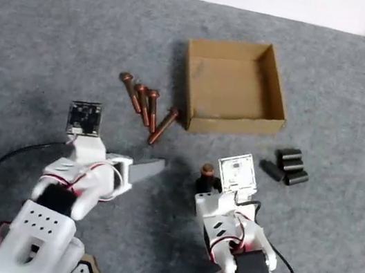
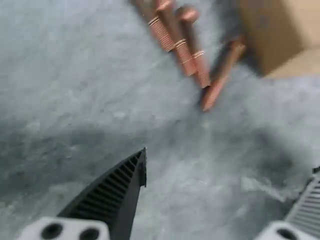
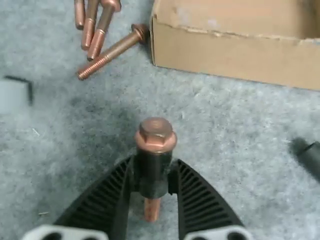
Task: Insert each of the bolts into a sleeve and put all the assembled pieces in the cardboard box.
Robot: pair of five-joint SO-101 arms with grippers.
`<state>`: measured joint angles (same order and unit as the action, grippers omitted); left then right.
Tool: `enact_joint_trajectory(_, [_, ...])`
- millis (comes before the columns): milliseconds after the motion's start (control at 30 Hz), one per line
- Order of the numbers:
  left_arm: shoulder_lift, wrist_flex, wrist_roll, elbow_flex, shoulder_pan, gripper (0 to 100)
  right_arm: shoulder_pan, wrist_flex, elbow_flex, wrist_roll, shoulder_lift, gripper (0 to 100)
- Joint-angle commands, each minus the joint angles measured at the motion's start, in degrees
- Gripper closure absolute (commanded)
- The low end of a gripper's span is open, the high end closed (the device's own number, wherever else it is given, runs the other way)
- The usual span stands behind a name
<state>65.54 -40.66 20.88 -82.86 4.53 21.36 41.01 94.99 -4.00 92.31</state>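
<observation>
While the left gripper [image 2: 227, 167] hangs with jaws apart short of the loose bolts [image 2: 185, 55], the right gripper [image 3: 152, 169] is clamped on a sleeved bolt [image 3: 155, 142], its head pointing up.

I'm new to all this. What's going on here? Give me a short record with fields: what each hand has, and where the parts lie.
Right hand: shut on a black sleeve with a copper bolt through it, held upright
Left hand: open, holding nothing, above the grey carpet
Cardboard box: nothing inside yet
Loose bolts: four, lying together beside the box
Loose sleeves: black cluster near the box's corner, apart from the bolts
</observation>
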Motion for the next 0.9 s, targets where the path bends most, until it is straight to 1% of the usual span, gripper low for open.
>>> enact_joint_trajectory(0, [0.84, -0.62, 0.62, 0.31, -3.56, 55, -0.84, 1.27, -7.25, 0.09, 0.22, 99.3])
enact_joint_trajectory(133, [0.84, 1.58, 0.35, -2.24, -4.0, 55, -0.84, 2.68, -16.04, -2.37, -7.69, 99.3])
enact_joint_trajectory(333, [0.84, 8.88, 0.0, -6.81, -4.18, 55, -0.92, 2.59, -34.86, -2.55, -30.64, 99.3])
enact_joint_trajectory(467, [0.84, 12.48, -4.13, -8.4, -5.85, 55, -0.92, 2.59, -49.27, -2.55, -45.32, 99.3])
enact_joint_trajectory(600, [0.84, 12.66, -4.57, -8.4, -5.85, 55, -1.27, 2.59, -62.55, -2.46, -58.59, 99.3])
enact_joint_trajectory(867, [0.84, 12.66, -4.57, -8.48, -5.49, 55, -4.35, 2.68, -86.64, -2.46, -82.68, 99.3])
